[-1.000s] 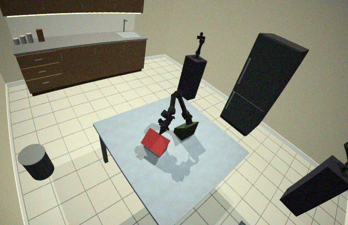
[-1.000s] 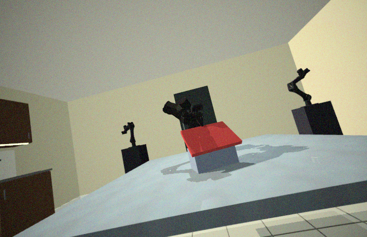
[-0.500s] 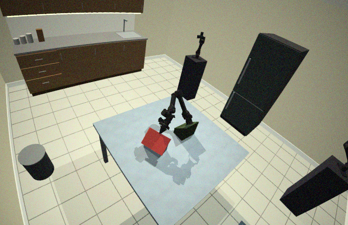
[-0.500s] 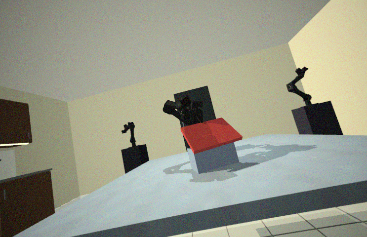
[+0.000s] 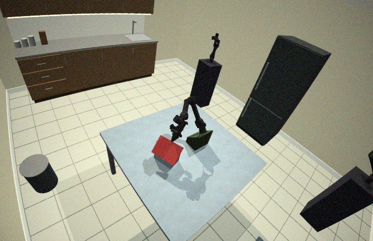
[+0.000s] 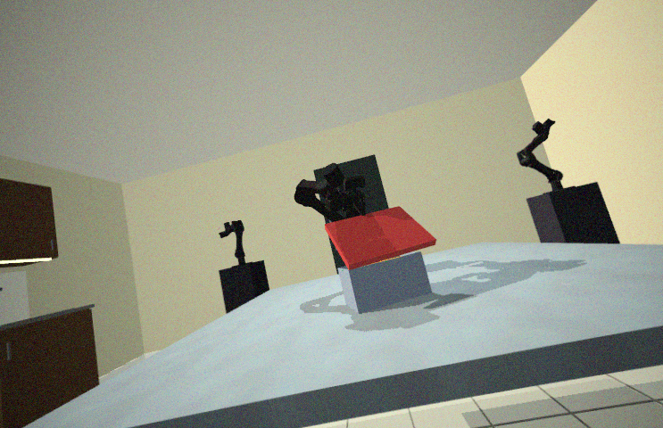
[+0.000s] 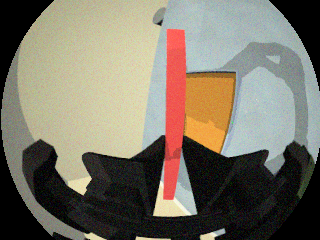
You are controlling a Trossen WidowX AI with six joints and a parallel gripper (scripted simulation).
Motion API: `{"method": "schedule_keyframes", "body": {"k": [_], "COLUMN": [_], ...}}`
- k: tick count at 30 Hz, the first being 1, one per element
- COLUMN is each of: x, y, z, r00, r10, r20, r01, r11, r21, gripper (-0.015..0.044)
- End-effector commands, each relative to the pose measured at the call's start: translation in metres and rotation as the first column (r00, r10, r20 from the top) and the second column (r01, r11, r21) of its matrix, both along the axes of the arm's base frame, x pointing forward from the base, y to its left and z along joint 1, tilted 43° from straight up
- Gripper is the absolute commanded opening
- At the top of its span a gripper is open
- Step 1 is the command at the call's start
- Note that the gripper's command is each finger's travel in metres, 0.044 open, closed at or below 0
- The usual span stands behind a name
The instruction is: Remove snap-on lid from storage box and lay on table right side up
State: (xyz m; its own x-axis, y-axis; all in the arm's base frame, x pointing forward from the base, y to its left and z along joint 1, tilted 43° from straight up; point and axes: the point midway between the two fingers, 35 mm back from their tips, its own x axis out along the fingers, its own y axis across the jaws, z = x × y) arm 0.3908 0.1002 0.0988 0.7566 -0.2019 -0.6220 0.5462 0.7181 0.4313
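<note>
The fingers pinch a red lid [image 7: 175,90] beside an orange interior [image 7: 210,100].

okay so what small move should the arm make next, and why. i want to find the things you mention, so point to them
Probably lift the red lid [image 5: 167,150] [image 6: 379,235] [image 7: 175,90] a little higher before carrying it sideways. The gripper [image 5: 172,139] [image 7: 174,139] is shut on its edge, and it tilts over the storage box [image 6: 390,284] [image 7: 210,105], whose orange inside shows, with only a narrow gap along the near side.

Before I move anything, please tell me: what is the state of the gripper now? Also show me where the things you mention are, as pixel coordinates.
Gripper [image 5: 172,139] [image 7: 174,139]: closed, holding the red snap-on lid [image 5: 167,150] [image 6: 379,237] [image 7: 175,85] by its edge, tilted above the storage box [image 5: 166,162] [image 6: 390,284] [image 7: 210,102].
</note>
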Motion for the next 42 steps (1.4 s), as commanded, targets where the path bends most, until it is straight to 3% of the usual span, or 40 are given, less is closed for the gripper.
{"method": "schedule_keyframes", "body": {"k": [1, 42], "x": [0.001, -0.033], "y": [0.007, 0.049], "z": [0.01, -0.041], "r00": [1.0, 1.0], "r10": [0.004, 0.004], "r20": [0.019, 0.017], "r01": [-0.004, -0.004], "r11": [1.0, 1.0], "r21": [0.012, 0.016], "gripper": [0.0, 0.0]}}
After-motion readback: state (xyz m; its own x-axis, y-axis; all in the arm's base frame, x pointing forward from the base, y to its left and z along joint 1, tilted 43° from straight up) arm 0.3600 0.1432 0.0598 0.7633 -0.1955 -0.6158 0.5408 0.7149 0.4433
